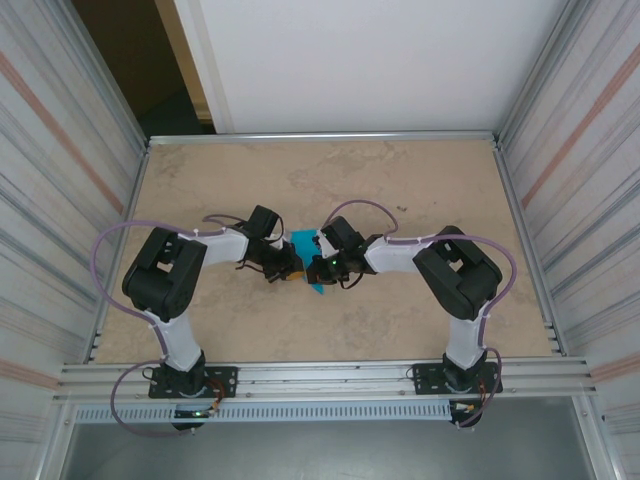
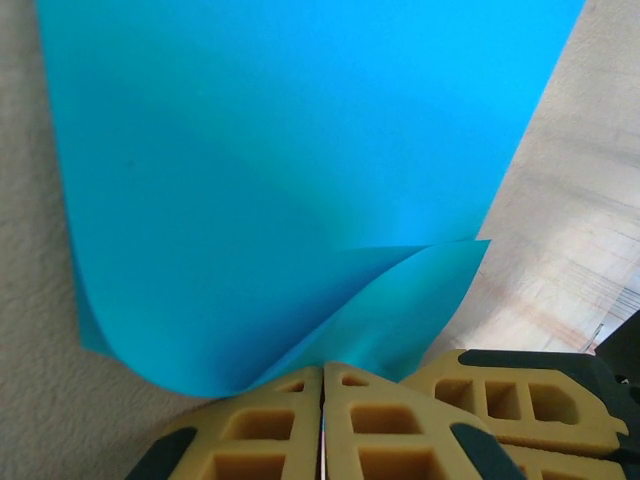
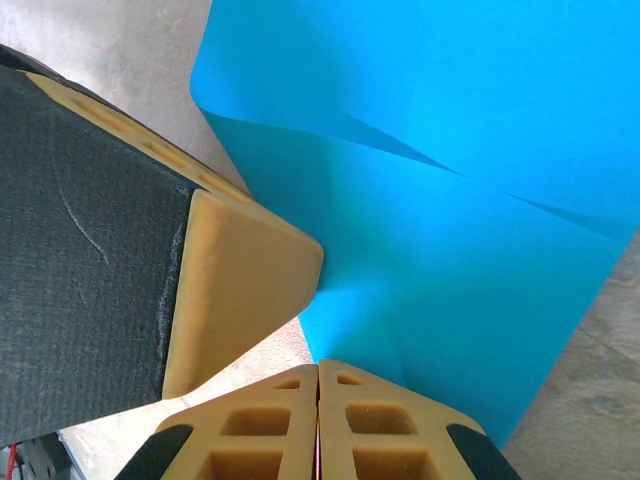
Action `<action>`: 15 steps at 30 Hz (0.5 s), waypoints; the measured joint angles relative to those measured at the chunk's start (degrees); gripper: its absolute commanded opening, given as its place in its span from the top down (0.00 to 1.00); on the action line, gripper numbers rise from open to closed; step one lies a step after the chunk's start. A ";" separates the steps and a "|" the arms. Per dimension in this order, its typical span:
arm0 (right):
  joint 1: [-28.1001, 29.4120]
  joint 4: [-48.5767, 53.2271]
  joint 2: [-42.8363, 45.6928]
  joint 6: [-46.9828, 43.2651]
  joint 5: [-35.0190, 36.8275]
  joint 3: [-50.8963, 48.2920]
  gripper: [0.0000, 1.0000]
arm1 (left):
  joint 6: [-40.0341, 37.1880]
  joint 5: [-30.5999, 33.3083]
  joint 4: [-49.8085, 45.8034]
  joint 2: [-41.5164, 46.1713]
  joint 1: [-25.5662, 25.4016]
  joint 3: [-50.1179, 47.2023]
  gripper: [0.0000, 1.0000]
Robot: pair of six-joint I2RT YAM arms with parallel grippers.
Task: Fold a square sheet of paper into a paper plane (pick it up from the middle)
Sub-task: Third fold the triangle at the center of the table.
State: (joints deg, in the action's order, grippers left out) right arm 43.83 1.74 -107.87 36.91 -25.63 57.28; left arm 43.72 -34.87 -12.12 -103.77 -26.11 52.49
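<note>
**Two grippers, one blue sheet.** At the left of the table, the left arm reaches in toward the middle. We see its left gripper with the yellow fingers pressed flat together, no gap between them, pinching an edge of the blue sheet.

The sheet is at the centre of the table, between the two grippers and raised into them rather than lying flat. From the left wrist we see it curl up from the pinch and fan away from the camera. One corner flap is doubled over the main face, so two layers overlap.

Just to the right, almost touching its partner, the right gripper is likewise closed tight. Its fingertips meet on the same sheet, where a soft ridge runs across the paper. The right arm stretches in from the right side.

We judge this to be an early fold of the plane. The sheet is gathered at the middle with one part doubled over, but we see no sharp crease and no pointed nose yet. The next move, in our view, calls for both grips to hold firm while the loose layer is lined up edge to edge, then laid down and pressed flat. With paper this thin, a skewed pull could wrinkle it or slip it out of one pinch.
</note>
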 measured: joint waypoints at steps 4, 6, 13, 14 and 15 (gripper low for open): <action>0.00 0.00 -0.26 0.00 0.00 0.00 0.92 | -0.20 -0.35 0.07 0.00 0.00 0.15 0.86; -0.07 -0.02 -0.44 0.00 -0.02 0.00 0.92 | -0.20 -0.83 0.11 0.00 0.00 0.33 0.85; -0.09 -0.02 -0.52 0.00 -0.20 0.00 0.92 | -0.42 -1.09 0.13 0.00 1.11 0.98 0.87; -0.09 -0.02 -0.52 0.00 -0.20 0.00 0.92 | -0.48 -1.07 0.11 -0.09 1.40 1.09 0.88; -0.09 -0.02 -0.52 0.02 -0.20 0.00 0.92 | -0.59 -1.03 0.07 -0.24 1.44 1.25 0.88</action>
State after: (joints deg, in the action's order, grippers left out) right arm 43.75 1.72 -108.40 36.93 -25.82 57.28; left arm 43.13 -35.90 -12.05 -104.01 -24.67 53.74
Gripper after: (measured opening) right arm 0.078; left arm 0.125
